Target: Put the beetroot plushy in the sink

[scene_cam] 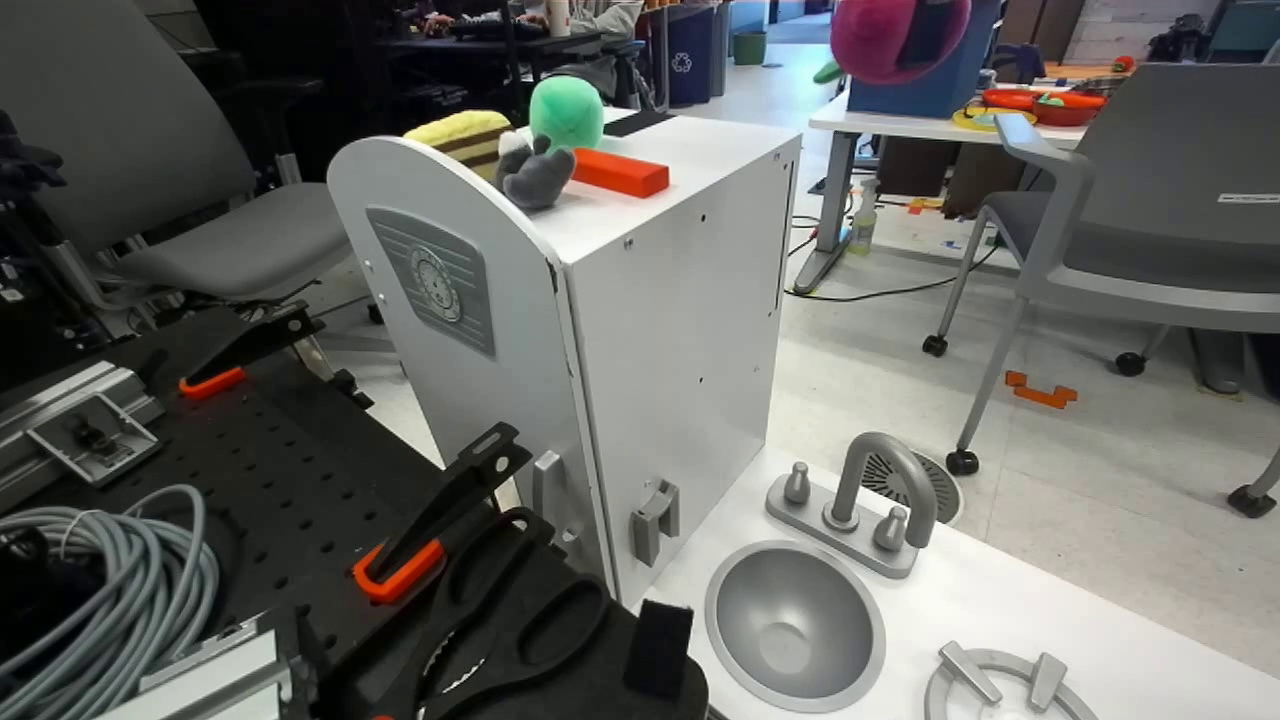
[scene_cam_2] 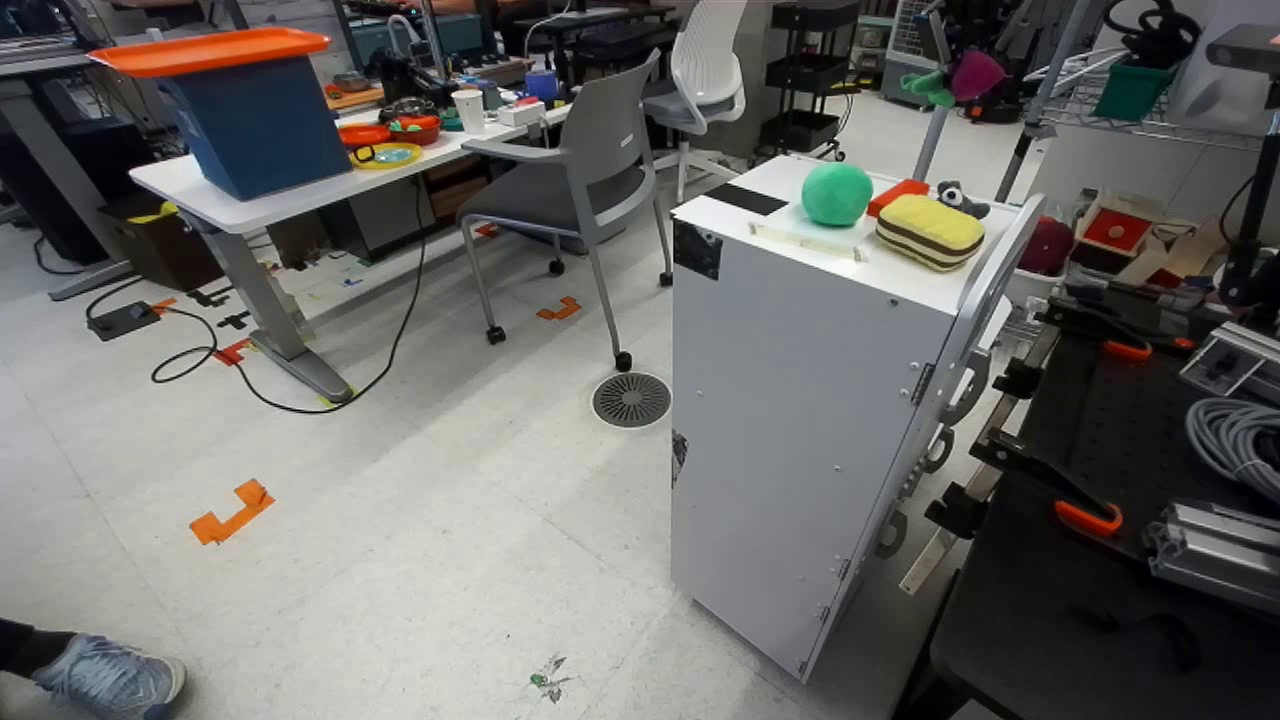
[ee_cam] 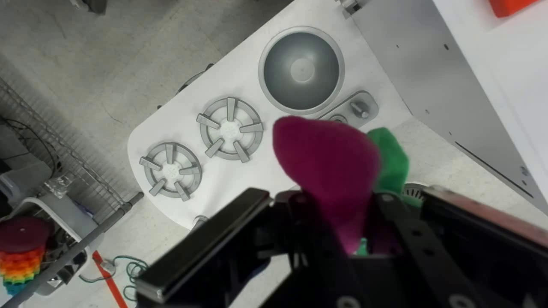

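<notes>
The beetroot plushy (ee_cam: 327, 158) is magenta with green leaves and fills the middle of the wrist view. My gripper (ee_cam: 336, 205) is shut on it, one finger on each side. The plushy hangs in the air in both exterior views, at the top edge (scene_cam: 885, 40) and upper right (scene_cam_2: 975, 76). In an exterior view a dark finger (scene_cam: 930, 32) crosses it. The sink (ee_cam: 302, 70) is a round grey basin in the white counter, beyond the plushy in the wrist view; it also shows in an exterior view (scene_cam: 795, 625). The plushy partly covers the faucet base in the wrist view.
A tall white cabinet (scene_cam: 680, 330) stands beside the sink. On its top are a green plush ball (scene_cam_2: 837, 194), a yellow toy (scene_cam_2: 930, 232), a red block (scene_cam: 620, 172) and a grey toy (scene_cam: 535, 172). The arched faucet (scene_cam: 885, 480) and stove burners (ee_cam: 230, 129) adjoin the sink.
</notes>
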Robot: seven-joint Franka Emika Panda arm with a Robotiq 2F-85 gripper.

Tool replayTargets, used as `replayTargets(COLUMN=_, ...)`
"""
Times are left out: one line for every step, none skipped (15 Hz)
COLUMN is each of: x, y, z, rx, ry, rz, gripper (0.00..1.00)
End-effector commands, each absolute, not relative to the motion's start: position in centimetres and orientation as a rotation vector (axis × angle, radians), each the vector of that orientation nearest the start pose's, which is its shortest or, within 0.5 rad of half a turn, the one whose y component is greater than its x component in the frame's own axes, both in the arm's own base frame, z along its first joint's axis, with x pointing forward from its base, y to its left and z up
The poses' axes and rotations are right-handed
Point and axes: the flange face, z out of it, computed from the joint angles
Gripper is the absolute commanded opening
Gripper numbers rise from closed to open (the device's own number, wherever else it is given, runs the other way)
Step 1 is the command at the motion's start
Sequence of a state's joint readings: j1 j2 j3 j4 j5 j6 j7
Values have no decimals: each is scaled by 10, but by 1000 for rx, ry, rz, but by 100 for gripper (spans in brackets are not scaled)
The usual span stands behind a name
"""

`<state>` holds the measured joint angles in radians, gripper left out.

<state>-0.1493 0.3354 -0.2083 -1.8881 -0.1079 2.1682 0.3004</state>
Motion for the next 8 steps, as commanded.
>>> replayTargets(x=583, y=-211, z=326, rx=-3155, ry=862, rz=35, gripper=5)
replayTargets(x=583, y=-211, z=324, rx=-3155, ry=843, rz=28, gripper=5)
replayTargets(x=583, y=-212, z=323, rx=-3151, ry=826, rz=14, gripper=5)
replayTargets(x=583, y=-212, z=323, rx=-3142, ry=821, rz=3, gripper=5)
replayTargets(x=582, y=-212, z=323, rx=-3125, ry=809, rz=-22, gripper=5)
replayTargets(x=583, y=-211, z=322, rx=-3107, ry=801, rz=-49, gripper=5)
replayTargets(x=584, y=-210, z=322, rx=-3086, ry=804, rz=-74, gripper=5)
replayTargets(x=584, y=-209, z=321, rx=-3066, ry=795, rz=-98, gripper=5)
